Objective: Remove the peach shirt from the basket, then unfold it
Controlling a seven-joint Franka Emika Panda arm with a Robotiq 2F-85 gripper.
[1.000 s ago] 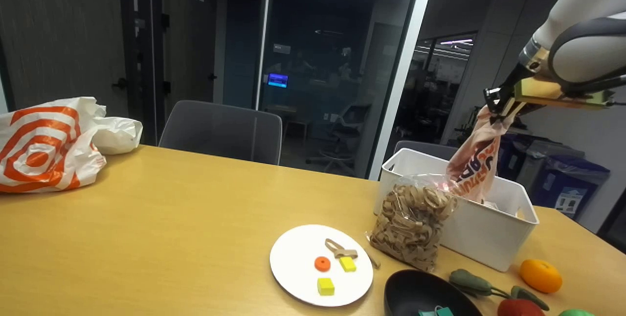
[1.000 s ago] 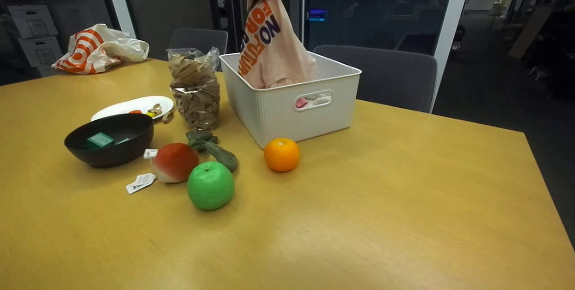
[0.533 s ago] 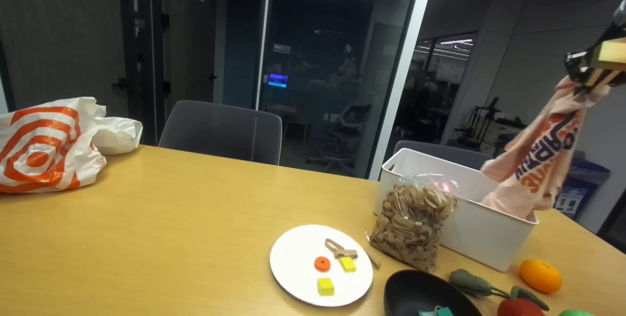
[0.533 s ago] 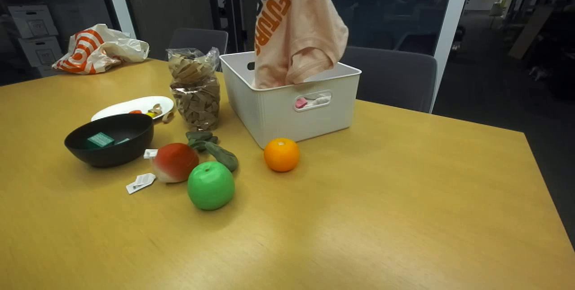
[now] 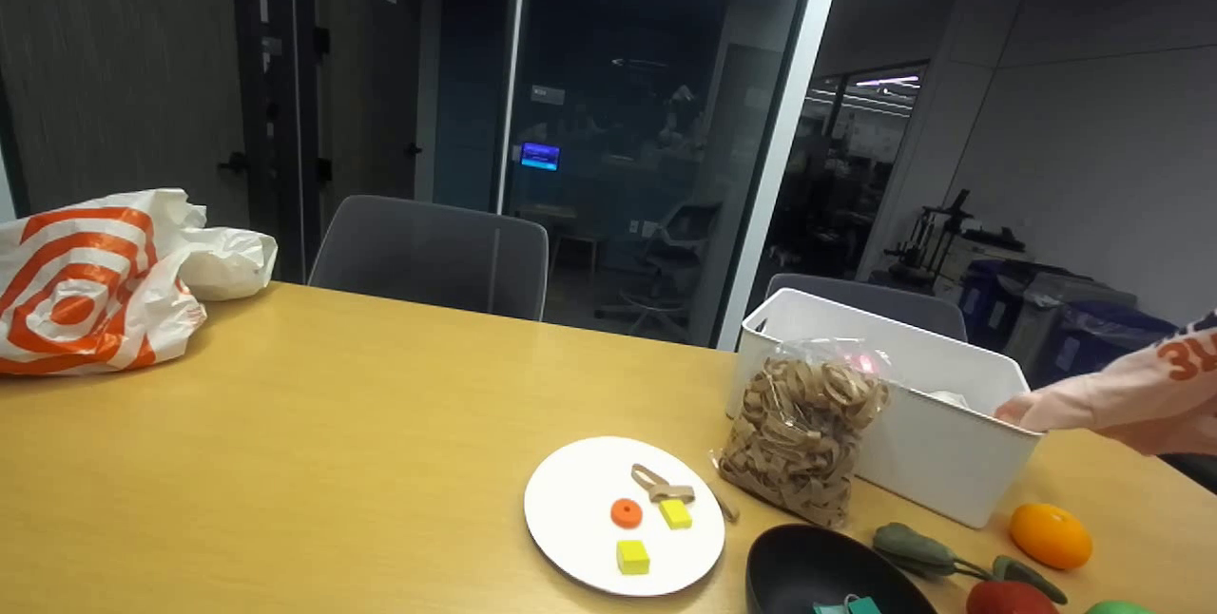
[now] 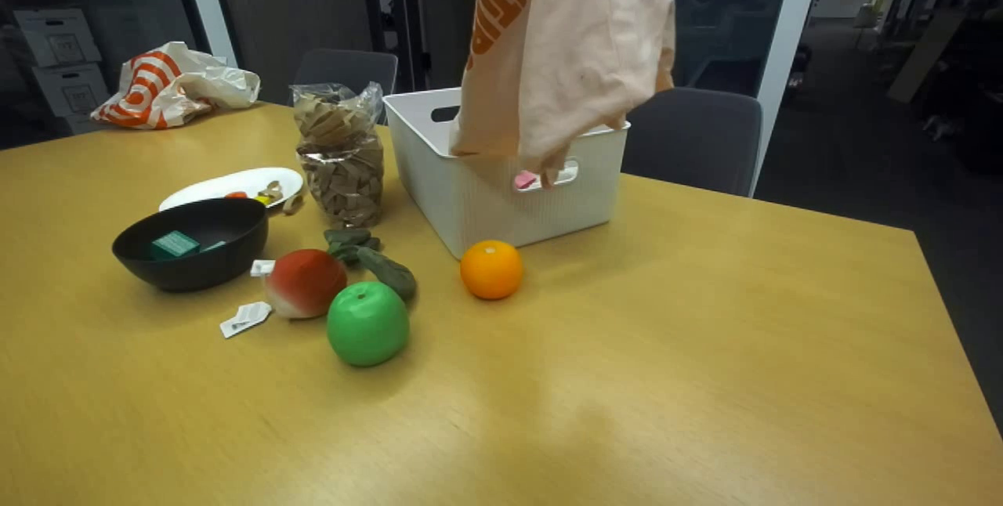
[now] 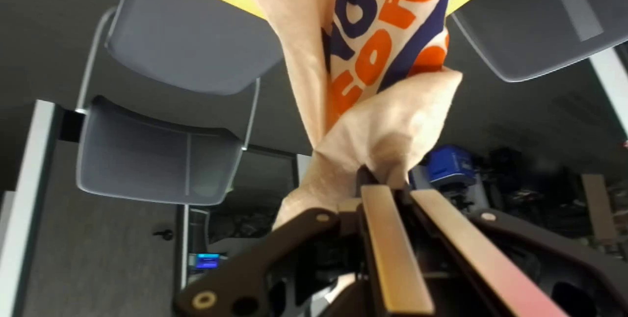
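The peach shirt (image 6: 595,44), with orange and dark blue lettering, hangs limp and bunched from my gripper (image 7: 385,182), which is shut on it in the wrist view. The cloth (image 7: 392,120) spreads beyond the fingertips there. In an exterior view the shirt (image 5: 1131,414) runs off the right edge, its lower end at the end rim of the white basket (image 5: 941,457). In an exterior view its hem hangs in front of the basket (image 6: 486,204), partly over the handle hole. I cannot tell whether it touches the rim. My gripper is out of both exterior views.
An orange (image 6: 491,269) stands near the basket's end, with a green apple (image 6: 367,323), red fruit (image 6: 307,283) and dark green vegetables (image 6: 388,271) nearby. A clear pasta bag (image 5: 803,433), black bowl (image 6: 196,255) and white plate (image 5: 570,538) stand beside it. Chairs (image 7: 196,37) line the table.
The shirt has been lifted and drawn across the basket to its near end, rightward in both exterior views. Its lower part has come over the rim. My gripper has left both exterior views.
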